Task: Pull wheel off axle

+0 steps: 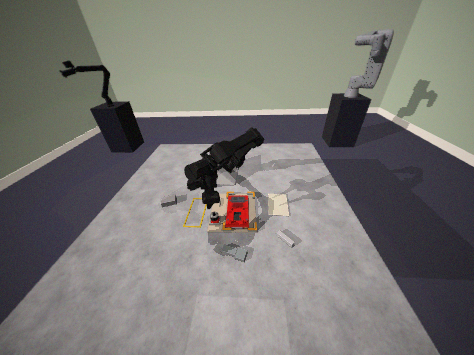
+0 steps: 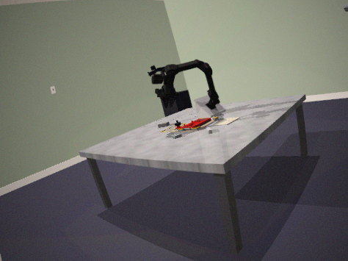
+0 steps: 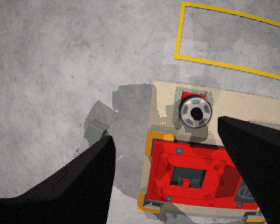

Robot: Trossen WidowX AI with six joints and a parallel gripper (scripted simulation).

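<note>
Your table (image 1: 150, 285) (image 2: 158, 147) (image 3: 60, 40) fills the middle of the room, and your black arm (image 1: 225, 152) (image 2: 196, 63) reaches over it from the far side. Below, in the top view, the beige board (image 1: 217, 206) (image 3: 165, 100) carries a red block (image 1: 237, 212) (image 2: 198, 123) (image 3: 162, 162) on its right. The yellow outline (image 1: 192, 226) (image 3: 179, 32) lies just left of the board. Your claw (image 1: 211, 198) (image 2: 169, 101) (image 3: 165, 133) is spread, gripping nothing, above the board. Your wheel (image 1: 214, 216) (image 2: 178, 123) (image 3: 195, 111) sits at the board's near left, outside the outline.
</note>
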